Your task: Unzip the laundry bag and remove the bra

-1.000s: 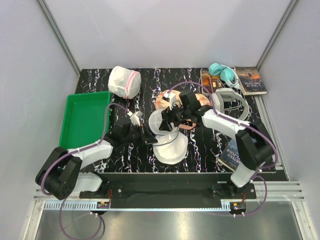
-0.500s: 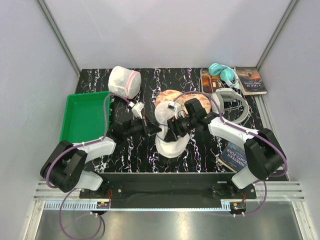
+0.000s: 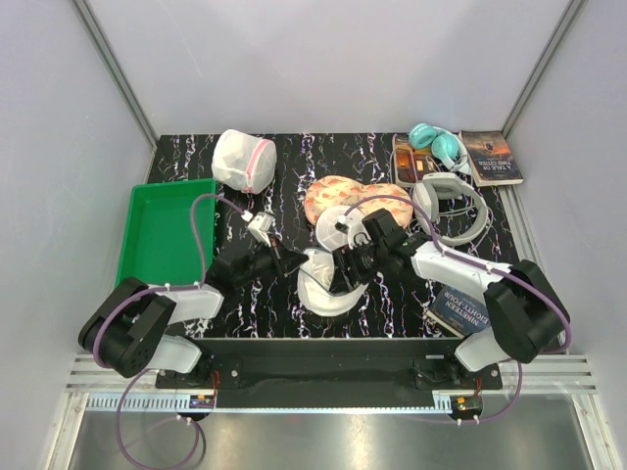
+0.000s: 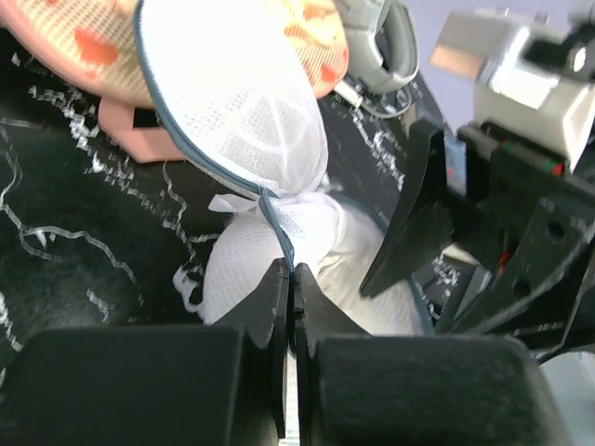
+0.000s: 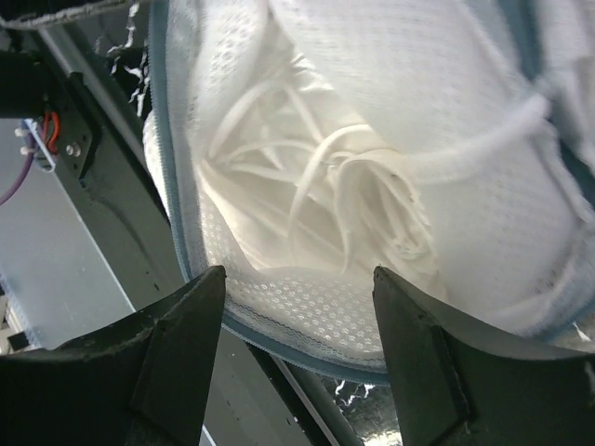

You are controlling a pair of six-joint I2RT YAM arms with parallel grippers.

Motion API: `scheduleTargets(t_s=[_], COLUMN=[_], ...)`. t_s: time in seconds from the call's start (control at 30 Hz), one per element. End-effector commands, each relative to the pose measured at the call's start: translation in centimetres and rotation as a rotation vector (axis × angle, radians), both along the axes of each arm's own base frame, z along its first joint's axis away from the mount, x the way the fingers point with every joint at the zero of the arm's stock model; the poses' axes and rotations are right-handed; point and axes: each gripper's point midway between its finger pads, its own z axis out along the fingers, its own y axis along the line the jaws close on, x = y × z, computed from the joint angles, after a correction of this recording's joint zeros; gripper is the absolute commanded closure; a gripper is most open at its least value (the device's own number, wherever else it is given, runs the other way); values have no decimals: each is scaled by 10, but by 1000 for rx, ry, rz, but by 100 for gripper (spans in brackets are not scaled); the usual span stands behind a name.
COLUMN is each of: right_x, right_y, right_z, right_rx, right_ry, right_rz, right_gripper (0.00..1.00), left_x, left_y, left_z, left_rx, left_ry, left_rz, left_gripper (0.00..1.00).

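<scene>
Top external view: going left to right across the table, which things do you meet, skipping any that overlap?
green tray → pink-trimmed mesh pouch → laundry bag → white headset

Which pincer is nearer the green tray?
Left. The left pincer is right of the green tray, shut on the rim of the laundry bag; the right pincer is farther right, open on the bag's other side.

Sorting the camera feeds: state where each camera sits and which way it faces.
Top: above, behind the bases, looking down on the table; left arm and right arm show.
Left wrist: looks past the shut left gripper pinching the bag by its zip band.
Right wrist: looks between the open right gripper into the bag at the bra.
Shared: all show the bag.
</scene>
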Motion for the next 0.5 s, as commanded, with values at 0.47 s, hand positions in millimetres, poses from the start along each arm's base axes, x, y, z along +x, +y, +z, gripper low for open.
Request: scheduleTargets(t_s=[0.47], right_x=[38], right_y=[17], right_z=[15], right_rx=[-48], right_ry=[-53], right_rz=[-154], right_gripper=[30], left_x=[-15], left_y=[-4], left_z=[21], left_rx=[-15], left_ry=[-196], left_rz=[-82], left_gripper=[100])
